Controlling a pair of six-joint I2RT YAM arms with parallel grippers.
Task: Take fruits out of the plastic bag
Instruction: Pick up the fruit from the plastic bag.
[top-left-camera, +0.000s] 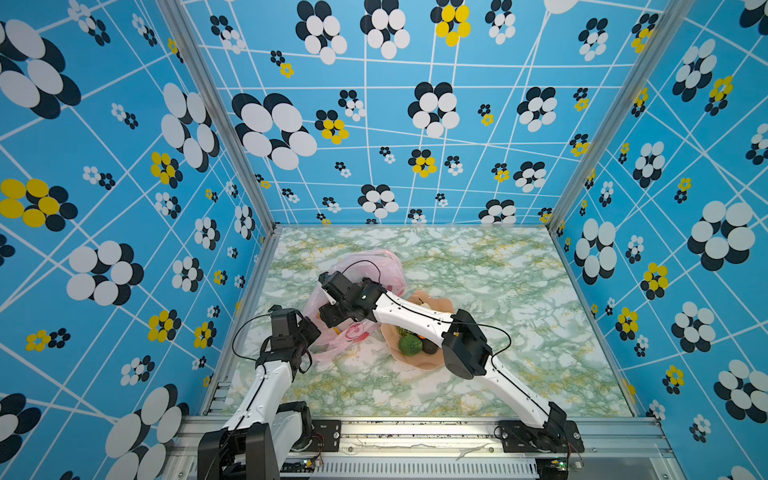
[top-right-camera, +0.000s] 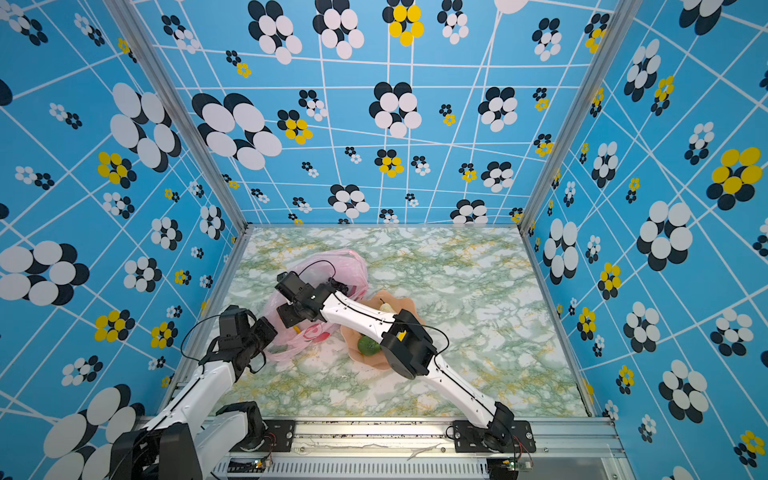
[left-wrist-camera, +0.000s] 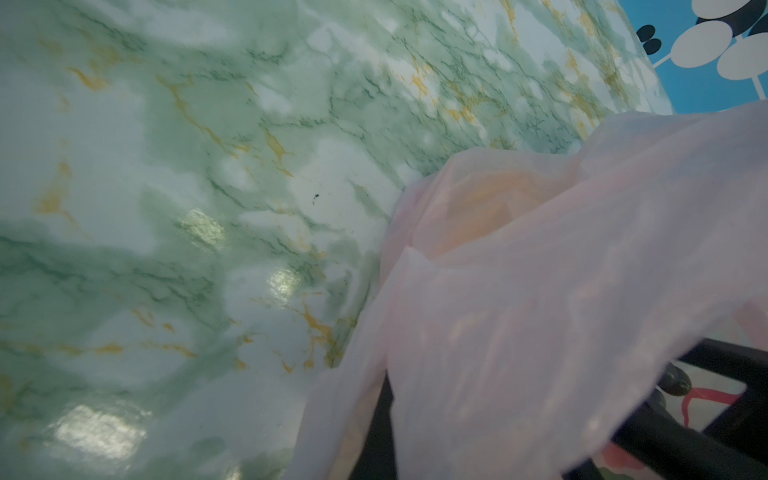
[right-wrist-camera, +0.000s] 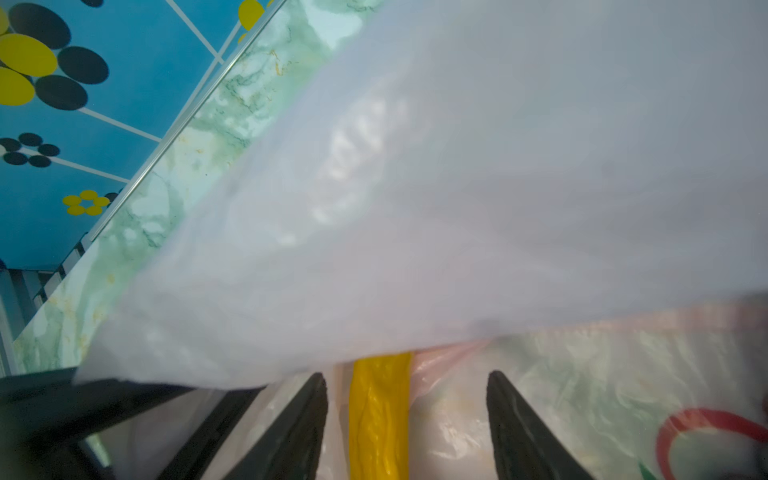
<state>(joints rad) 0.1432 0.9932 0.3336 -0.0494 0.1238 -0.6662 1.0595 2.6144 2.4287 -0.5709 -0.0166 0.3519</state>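
The plastic bag (top-left-camera: 390, 270) lay crumpled on the table (top-left-camera: 498, 291), toward the left side and just beside the plate (top-left-camera: 417, 365). The left gripper (top-left-camera: 312, 332) sat at the bag's near edge with its jaws pressed together on a fold of the film; in the left wrist view the pink plastic draped up and over that gripper's dark parts. The right arm reached across the plate, and the right gripper (right-wrist-camera: 406, 376) was pushed into the bag's mouth under a raised sheet of plastic; its jaws stood well apart, not closed on anything. A yellow banana (right-wrist-camera: 380, 415) lay lengthwise between them, inside the bag, nearer one finger (right-wrist-camera: 303, 428) than the other; a red round print (right-wrist-camera: 706, 417) showed on the film beside it. On the plate, outside the bag, lay a green lime (top-left-camera: 410, 345), a dark avocado (top-left-camera: 430, 348) touching it, and a pale piece (top-left-camera: 424, 306) at the far side, partly hidden by the arm; whether more fruits lay in the bag could not be told.
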